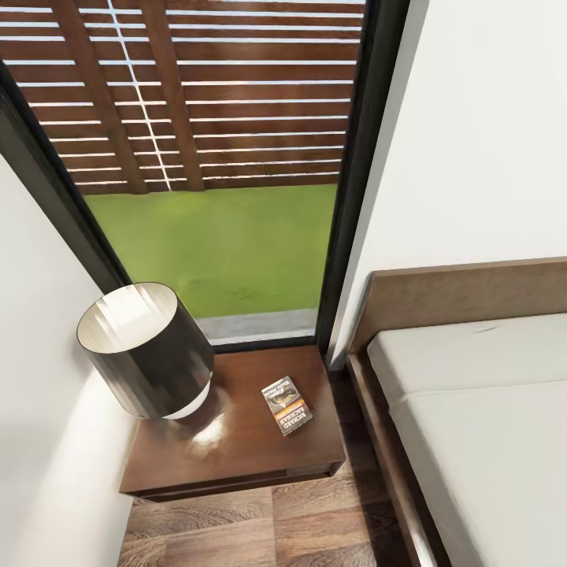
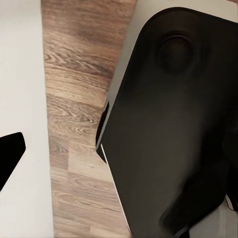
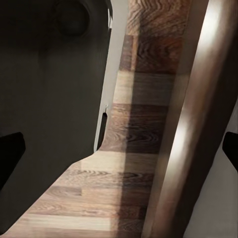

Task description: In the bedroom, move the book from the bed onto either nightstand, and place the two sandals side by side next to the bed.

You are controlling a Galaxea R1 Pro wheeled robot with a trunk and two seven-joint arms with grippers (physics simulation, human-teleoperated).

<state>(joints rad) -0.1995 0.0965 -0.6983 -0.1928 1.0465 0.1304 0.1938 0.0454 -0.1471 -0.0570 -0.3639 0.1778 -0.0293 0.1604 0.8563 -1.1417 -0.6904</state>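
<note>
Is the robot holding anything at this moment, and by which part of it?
Nothing is held. The book lies flat on the nightstand, beside the lamp, and nothing shows between the right gripper's fingertips.

Robot body (image 2: 168, 129): large matte black shell with rounded corners, a shallow round dimple near one corner, light grey panel along its edge over the plank floor (image 2: 74, 99). Black fingertip (image 2: 10, 153) of left hand: flat, angular. Right wrist view: same dark shell (image 3: 49, 89), black fingertips (image 3: 10, 148).

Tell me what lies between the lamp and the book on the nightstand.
Nothing but bare glossy wood: in the head view the nightstand top is bare between the lamp and the book, showing just the lamp's reflection.
</note>
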